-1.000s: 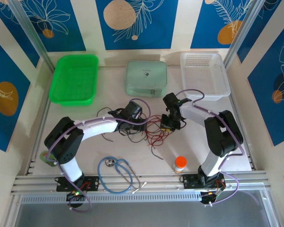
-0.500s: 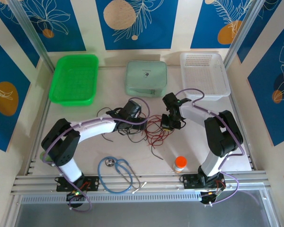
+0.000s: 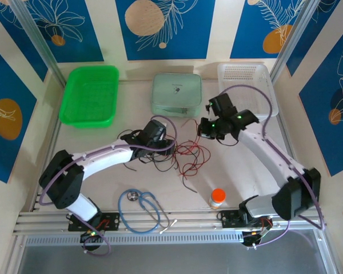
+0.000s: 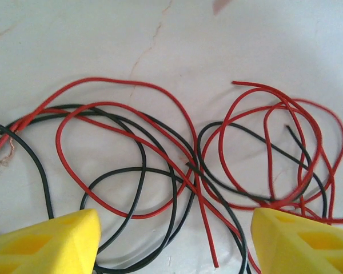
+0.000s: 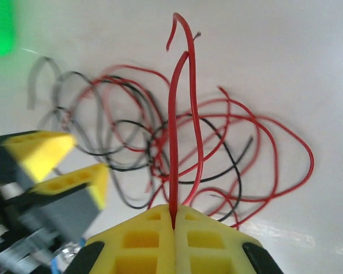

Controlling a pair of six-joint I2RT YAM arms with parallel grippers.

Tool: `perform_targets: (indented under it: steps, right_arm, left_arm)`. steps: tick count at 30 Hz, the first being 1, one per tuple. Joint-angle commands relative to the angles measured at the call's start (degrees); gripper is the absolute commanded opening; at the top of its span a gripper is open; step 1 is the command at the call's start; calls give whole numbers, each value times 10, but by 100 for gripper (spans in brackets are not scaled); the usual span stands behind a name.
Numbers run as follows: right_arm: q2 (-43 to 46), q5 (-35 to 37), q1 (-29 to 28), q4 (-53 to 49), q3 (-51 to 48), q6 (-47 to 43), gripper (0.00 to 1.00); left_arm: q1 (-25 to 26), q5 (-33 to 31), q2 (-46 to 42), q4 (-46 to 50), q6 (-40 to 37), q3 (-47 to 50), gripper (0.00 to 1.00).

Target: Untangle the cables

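The cables [image 3: 186, 154], thin red and black wires, lie in a loose tangle at the table's middle. My left gripper [image 3: 164, 140] hovers low over the tangle's left side. Its yellow fingers stand wide apart, and looping red and black cables [image 4: 193, 171] lie on the table between them, untouched. My right gripper [image 3: 206, 129] is lifted off the table at the tangle's back right. It is shut [image 5: 172, 220] on one red cable [image 5: 172, 142], which runs slack from the fingertips down to the tangle [image 5: 160, 154]. The left gripper's fingers [image 5: 43, 151] show beside that tangle.
A green basket [image 3: 90, 94] sits back left, a pale green lidded box [image 3: 176, 94] back centre and a white basket [image 3: 246, 88] back right. A light-blue stethoscope [image 3: 143, 205] and an orange-capped bottle [image 3: 217, 198] lie near the front edge.
My right gripper has shut on a red cable and pulled up and toward the back right, its arm stretching out. The left gripper has risen slightly over the tangle.
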State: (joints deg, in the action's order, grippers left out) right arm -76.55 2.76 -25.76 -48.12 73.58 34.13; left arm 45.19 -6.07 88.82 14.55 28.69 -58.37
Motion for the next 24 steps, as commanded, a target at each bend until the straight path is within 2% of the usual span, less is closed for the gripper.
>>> perform_targets:
  steps: [1,12,18,24]
  right_arm:
    - [34,-40,11,-51,41,-29,0]
    - [58,-142,73,-88,167,-67,0]
    - [51,-149,101,-111,249,-84,0]
    - [33,-172,160,-120,343,-85,0]
  left_arm:
    - [1,-9,-34,4,-26,11,70]
    - [2,-10,-111,15,-71,-3,69]
    - [3,-9,-119,14,-77,-11,70]
    - [3,-11,-111,16,-74,-7,69]
